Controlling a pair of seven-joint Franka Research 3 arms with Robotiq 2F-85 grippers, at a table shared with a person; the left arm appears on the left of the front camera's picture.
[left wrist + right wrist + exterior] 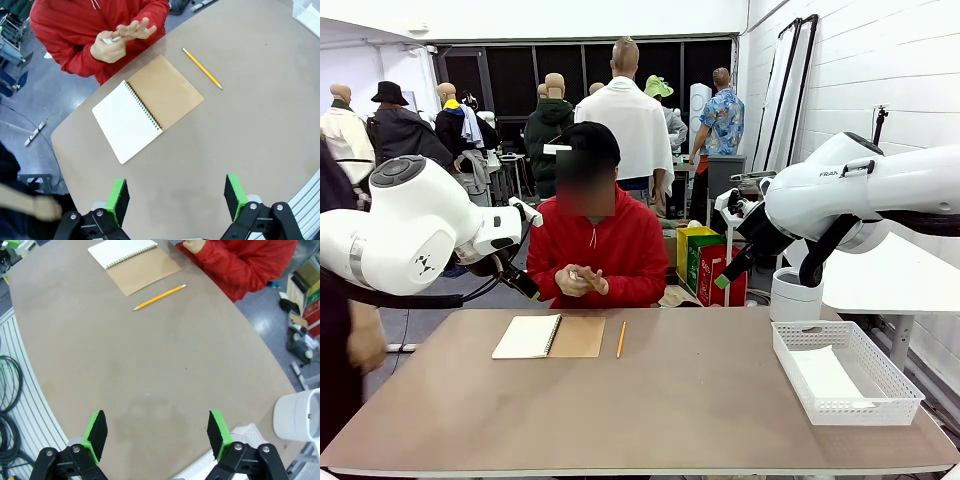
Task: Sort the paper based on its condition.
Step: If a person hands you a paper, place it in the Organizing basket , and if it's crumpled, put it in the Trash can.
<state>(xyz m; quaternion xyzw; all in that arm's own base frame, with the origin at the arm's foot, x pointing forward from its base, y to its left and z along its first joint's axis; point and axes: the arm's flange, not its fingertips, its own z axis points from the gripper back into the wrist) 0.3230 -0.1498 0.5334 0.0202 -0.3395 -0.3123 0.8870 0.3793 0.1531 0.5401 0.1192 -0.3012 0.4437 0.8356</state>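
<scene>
Left gripper (176, 192) is hanging spread wide, holding nothing; right gripper (157, 424) likewise. Ahead of the left one, person's hands (122, 40) are pinching a white scrap (112, 38).

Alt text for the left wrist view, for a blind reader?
The open, empty left end effector hovers over a brown table holding an open spiral notebook and a yellow pencil; a person in red sits at the far edge, hands together.
</scene>
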